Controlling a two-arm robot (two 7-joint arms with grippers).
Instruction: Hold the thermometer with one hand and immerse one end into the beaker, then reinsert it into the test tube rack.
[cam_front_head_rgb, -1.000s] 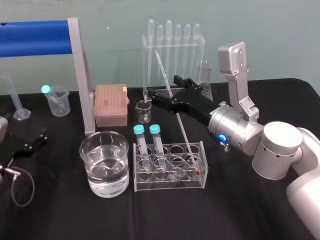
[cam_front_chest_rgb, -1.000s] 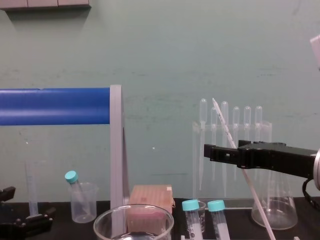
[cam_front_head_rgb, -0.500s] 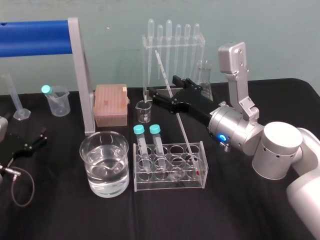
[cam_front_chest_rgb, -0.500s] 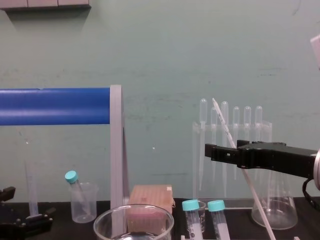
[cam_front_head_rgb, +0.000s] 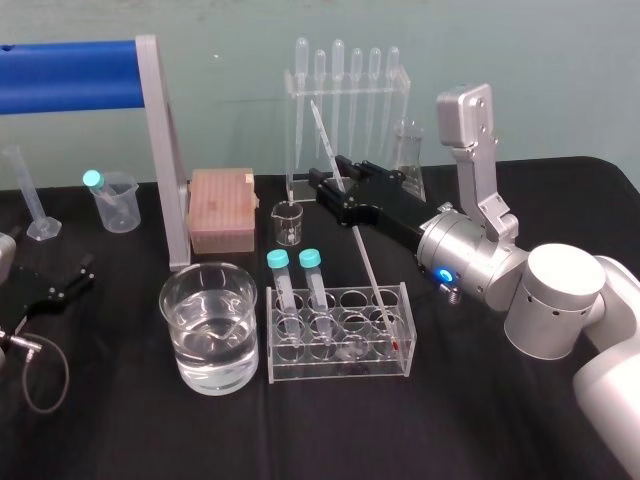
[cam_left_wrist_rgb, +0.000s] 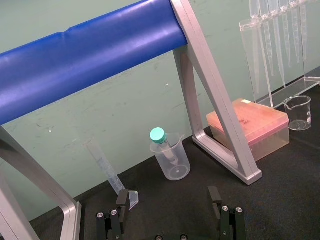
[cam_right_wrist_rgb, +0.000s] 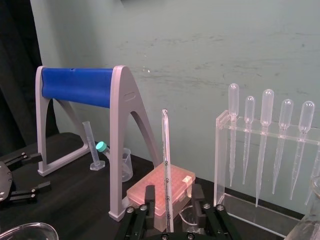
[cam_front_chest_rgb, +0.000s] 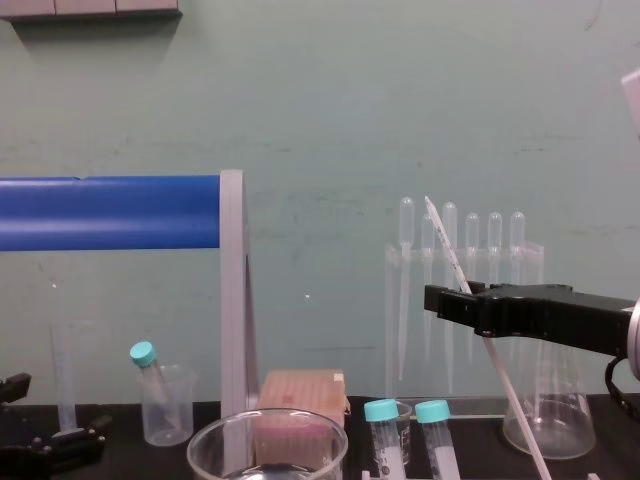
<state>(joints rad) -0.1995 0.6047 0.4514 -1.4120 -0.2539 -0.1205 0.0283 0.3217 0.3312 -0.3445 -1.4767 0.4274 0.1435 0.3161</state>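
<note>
Counter (cam_front_head_rgb: 130, 430) was covered in black cloth. Standing directly on it:
- wide clear glass beaker (cam_front_head_rgb: 209, 345), part-filled with clear liquid, front centre
- clear acrylic test tube rack (cam_front_head_rgb: 340, 372), just beside it on the right
- pink rectangular plastic box (cam_front_head_rgb: 221, 209) and small clear glass beaker (cam_front_head_rgb: 288, 222) behind these
- clear acrylic pipette stand (cam_front_head_rgb: 404, 100) and clear conical flask (cam_front_head_rgb: 408, 155) at the back
- grey metal frame with blue roller (cam_front_head_rgb: 165, 160)
- small clear plastic beaker (cam_front_head_rgb: 116, 203) and slim plastic graduated cylinder (cam_front_head_rgb: 30, 195), far left
</note>
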